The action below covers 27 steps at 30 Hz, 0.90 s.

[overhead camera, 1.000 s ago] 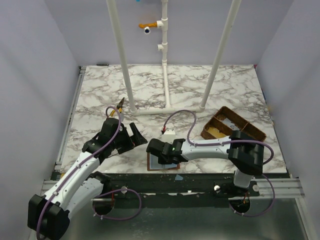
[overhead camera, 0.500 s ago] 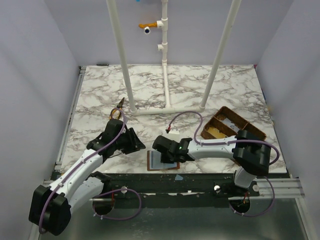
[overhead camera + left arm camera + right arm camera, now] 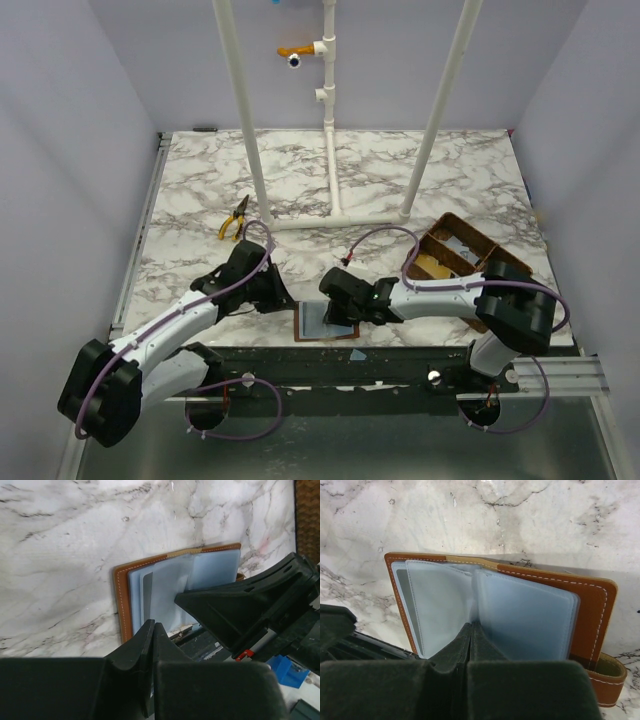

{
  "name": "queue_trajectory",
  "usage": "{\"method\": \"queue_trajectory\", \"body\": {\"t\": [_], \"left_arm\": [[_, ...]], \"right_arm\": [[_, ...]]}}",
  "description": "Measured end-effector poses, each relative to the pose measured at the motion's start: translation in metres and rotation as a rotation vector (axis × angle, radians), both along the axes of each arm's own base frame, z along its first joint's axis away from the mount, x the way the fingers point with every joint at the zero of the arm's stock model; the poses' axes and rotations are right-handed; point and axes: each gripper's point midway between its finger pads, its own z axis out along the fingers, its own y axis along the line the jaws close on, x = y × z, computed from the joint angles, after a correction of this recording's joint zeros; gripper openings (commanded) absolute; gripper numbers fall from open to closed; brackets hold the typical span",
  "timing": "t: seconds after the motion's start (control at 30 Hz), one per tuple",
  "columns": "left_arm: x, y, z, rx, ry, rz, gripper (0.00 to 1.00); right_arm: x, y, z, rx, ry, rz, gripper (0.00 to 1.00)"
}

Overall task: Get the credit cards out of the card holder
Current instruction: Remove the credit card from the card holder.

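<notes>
The card holder (image 3: pixel 322 323) lies open near the table's front edge, brown leather with blue-grey clear pockets (image 3: pixel 520 612). My right gripper (image 3: pixel 472 625) is shut, its tips pressing at the fold between the pocket pages. My left gripper (image 3: pixel 152 626) is shut too, its tips at the holder's near left edge (image 3: pixel 122 605). A dark strip, maybe one of the credit cards (image 3: pixel 146 595), shows inside a left pocket. A yellowish card (image 3: pixel 430 265) and a pale card (image 3: pixel 462 243) lie in the basket. In the top view the grippers (image 3: pixel 283 297) (image 3: pixel 338 305) flank the holder.
A brown woven divided basket (image 3: pixel 500 262) stands at the right. Yellow-handled pliers (image 3: pixel 235 220) lie behind the left arm. A white pipe frame (image 3: pixel 330 215) stands mid-table. The table's front edge and a black rail (image 3: pixel 350 362) run just below the holder.
My left arm swung right to the holder's left edge and its gripper went from wide open to shut. My right gripper closed fully and shifted slightly right, uncovering more of the holder.
</notes>
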Motion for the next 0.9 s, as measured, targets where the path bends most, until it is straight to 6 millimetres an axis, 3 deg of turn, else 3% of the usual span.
{"method": "queue_trajectory", "body": {"t": [0.27,0.9], "left_arm": [[-0.012,-0.017,-0.014,0.017,0.043,-0.066,0.0],[-0.012,-0.02,-0.04,0.082,0.085,-0.073,0.0]], "right_arm": [[0.0,-0.001,0.0,0.075,0.024,-0.019,0.01],[0.0,-0.004,-0.002,0.195,0.054,-0.053,0.01]]}}
